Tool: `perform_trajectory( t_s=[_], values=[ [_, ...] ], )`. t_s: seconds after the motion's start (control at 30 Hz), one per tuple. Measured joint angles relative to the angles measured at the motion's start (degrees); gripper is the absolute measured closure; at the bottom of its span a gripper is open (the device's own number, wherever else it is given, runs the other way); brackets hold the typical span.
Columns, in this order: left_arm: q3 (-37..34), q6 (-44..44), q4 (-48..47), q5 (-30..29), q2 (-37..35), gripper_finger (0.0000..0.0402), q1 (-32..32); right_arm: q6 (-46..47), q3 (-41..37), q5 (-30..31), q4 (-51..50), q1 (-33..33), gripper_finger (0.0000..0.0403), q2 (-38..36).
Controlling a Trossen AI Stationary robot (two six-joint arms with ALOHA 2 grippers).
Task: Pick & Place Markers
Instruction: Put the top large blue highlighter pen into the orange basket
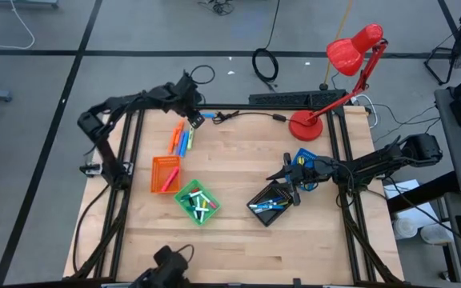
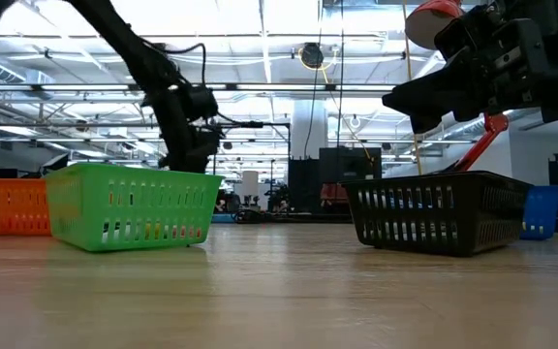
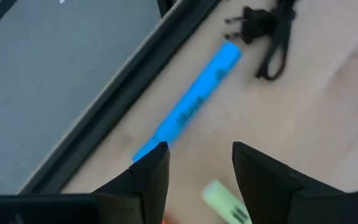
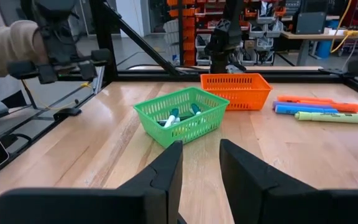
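Note:
Several markers lie on the wooden table at its far left: an orange, a blue and a yellow-green one (image 1: 182, 141) side by side, also seen as markers (image 4: 316, 108) in the right wrist view. A single blue marker (image 3: 194, 106) lies flat next to the table's frame. My left gripper (image 3: 197, 163) hangs open just above this blue marker's near end, pointing steeply down, with a yellow-green marker's end (image 3: 224, 200) below its fingers. My right gripper (image 1: 289, 173) waits level at mid-right, open, with nothing between its fingers (image 4: 166, 171).
An orange tray (image 1: 165, 174), a green tray (image 1: 197, 202) with markers, a black tray (image 1: 270, 204) with markers and a blue tray (image 1: 305, 158) stand mid-table. A black cable with plug (image 3: 263, 28) lies near the blue marker. A red lamp (image 1: 350, 60) stands far right. A person's sleeve (image 4: 5, 43) shows beyond the table.

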Motion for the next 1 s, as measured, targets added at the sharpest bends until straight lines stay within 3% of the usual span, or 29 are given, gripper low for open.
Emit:
perform_trajectory(
  t_s=[0.4,0.63,0.8,1.0],
  values=[
    [8.6,4.3,-3.7,-0.1,11.6,0.0207,-0.6,0.0,0.0,0.0,0.0,0.0,0.0309,0.0],
    [9.9,6.0,-3.8,0.2,15.4,0.0215,-0.3,0.0,0.0,0.0,0.0,0.0,0.0309,0.0],
    [9.9,6.2,-6.1,1.0,15.9,0.0248,-0.5,0.0,0.0,0.0,0.0,0.0,0.0309,0.0],
    [9.6,6.2,-6.8,1.0,14.5,0.0337,-0.6,0.0,0.0,0.0,0.0,0.0,0.0309,0.0]
  ],
)
